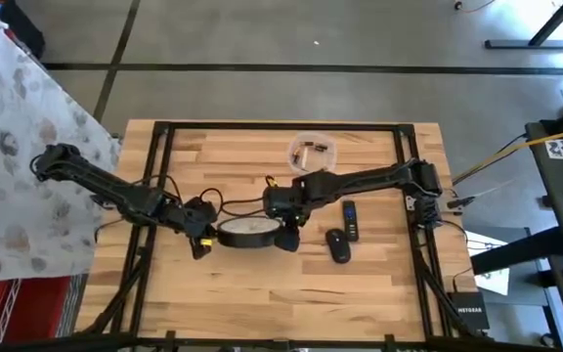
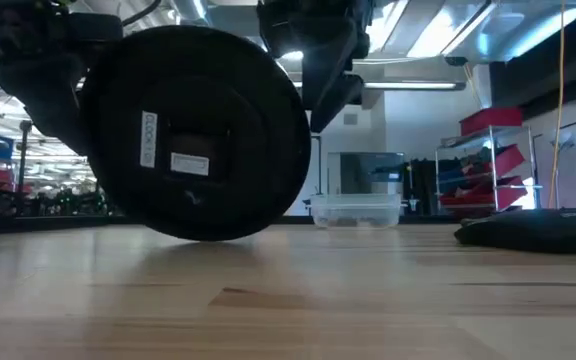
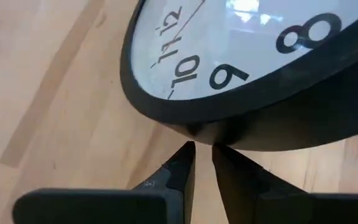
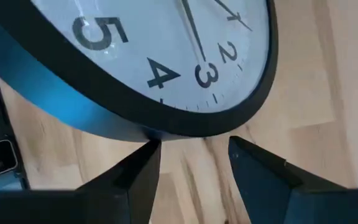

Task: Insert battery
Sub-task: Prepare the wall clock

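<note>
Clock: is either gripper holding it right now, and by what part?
The left gripper pinches the clock by its black rim near the 9. The right gripper is open at the rim near the 4, not gripping.

A remote and a computer mouse (both dark) lie on the table (image 1: 379,293).

The clock (image 1: 245,231) stands between both arms mid-table; a mouse and a remote crowd its right, the front edge lies open.

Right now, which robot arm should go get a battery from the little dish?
Probably the right. Its gripper is open beside the clock and nearer the dish. The left gripper looks pinched on the clock's rim, propping it up.
</note>
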Controlling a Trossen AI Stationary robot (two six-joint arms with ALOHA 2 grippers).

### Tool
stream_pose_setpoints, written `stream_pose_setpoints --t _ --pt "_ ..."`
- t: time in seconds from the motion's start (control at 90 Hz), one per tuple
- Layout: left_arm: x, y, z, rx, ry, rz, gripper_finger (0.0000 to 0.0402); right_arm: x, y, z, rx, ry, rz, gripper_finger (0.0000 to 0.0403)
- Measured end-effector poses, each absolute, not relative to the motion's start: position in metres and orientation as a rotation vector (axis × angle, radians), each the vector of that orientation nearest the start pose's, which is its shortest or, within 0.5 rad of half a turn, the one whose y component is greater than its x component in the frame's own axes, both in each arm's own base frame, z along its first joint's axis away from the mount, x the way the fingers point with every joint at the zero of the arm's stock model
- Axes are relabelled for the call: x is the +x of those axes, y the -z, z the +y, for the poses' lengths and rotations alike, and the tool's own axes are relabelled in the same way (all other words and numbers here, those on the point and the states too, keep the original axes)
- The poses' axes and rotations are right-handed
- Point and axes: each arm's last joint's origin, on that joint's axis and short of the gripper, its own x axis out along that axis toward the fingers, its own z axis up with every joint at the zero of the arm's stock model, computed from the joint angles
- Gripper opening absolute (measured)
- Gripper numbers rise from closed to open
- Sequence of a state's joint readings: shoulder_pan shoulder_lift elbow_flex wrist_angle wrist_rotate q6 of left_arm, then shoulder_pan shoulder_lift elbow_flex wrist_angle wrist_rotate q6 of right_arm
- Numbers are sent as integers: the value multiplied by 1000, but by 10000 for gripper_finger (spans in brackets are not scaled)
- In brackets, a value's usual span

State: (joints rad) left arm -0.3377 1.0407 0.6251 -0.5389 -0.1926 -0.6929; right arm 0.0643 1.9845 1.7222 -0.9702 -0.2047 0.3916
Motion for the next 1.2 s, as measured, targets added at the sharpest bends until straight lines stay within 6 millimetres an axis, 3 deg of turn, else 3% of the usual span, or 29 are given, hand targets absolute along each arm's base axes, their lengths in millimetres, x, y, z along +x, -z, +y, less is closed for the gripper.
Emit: stream_pose_setpoints --t 0.378,0.878,1.044,1.2 --pt "188 -210 -41 -374 -226 884 46 405 -249 -1 460 102 1297 177" --pt "190 -218 -52 -404 -128 864 46 403 -250 18 553 -82 1344 177" --pt "194 -231 -51 -371 -120 844 46 399 -253 18 527 -81 1350 177" --pt "193 -230 -42 -332 -192 859 46 399 -253 12 471 3 1338 177"
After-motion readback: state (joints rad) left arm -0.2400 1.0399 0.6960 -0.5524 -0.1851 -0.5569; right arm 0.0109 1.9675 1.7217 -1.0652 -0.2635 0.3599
